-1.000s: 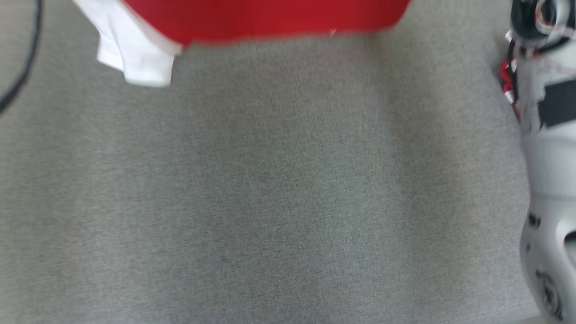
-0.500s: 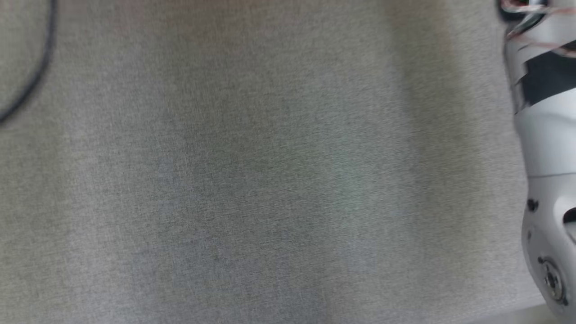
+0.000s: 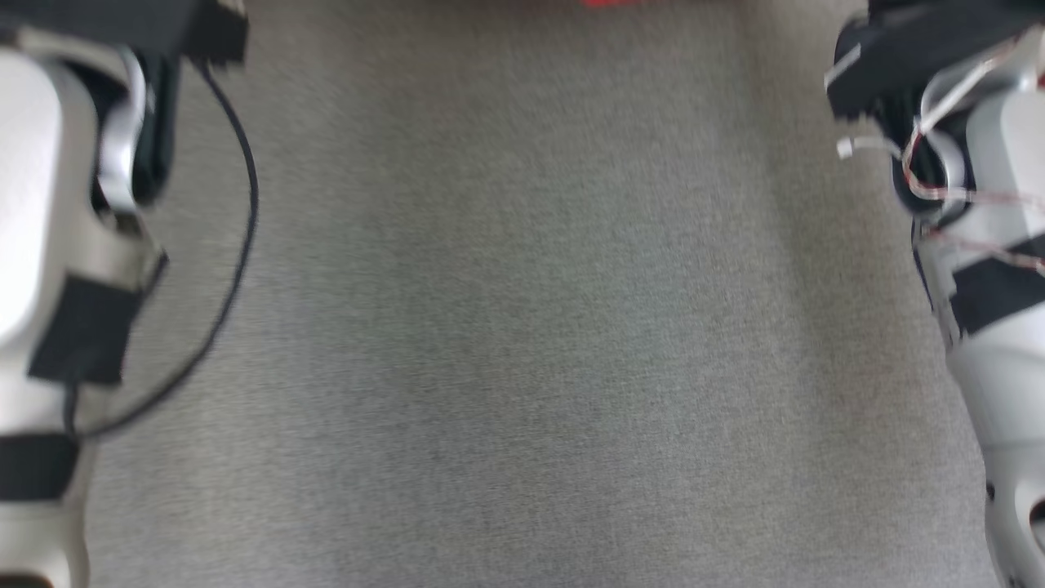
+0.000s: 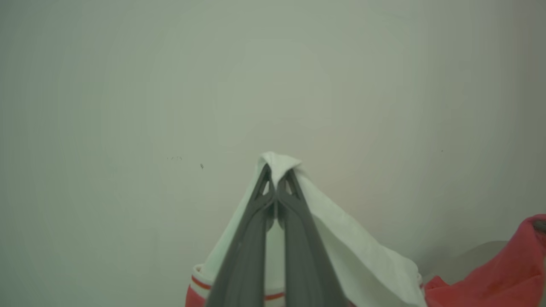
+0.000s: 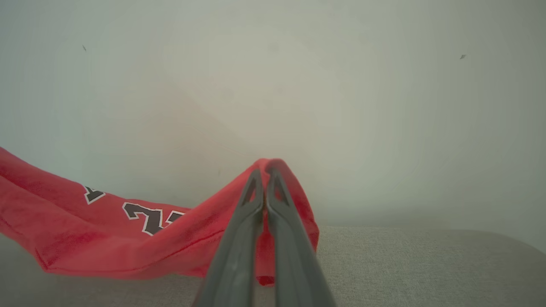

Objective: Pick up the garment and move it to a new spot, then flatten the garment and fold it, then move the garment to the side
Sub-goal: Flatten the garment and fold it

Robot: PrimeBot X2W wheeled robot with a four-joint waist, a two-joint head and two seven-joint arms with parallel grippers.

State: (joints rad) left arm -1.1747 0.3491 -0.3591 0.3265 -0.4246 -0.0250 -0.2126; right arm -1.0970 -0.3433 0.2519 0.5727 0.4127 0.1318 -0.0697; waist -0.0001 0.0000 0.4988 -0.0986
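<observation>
Left hand [image 4: 278, 171] and right hand [image 5: 265, 172] clamped on garment [image 5: 85, 238], left forearm [image 3: 33, 204] newly in view

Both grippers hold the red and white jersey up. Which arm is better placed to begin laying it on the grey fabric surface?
Right, probably. The right gripper, shut on the red and white jersey, has the grey fabric surface close below its cloth; the left gripper faces mostly wall.
</observation>
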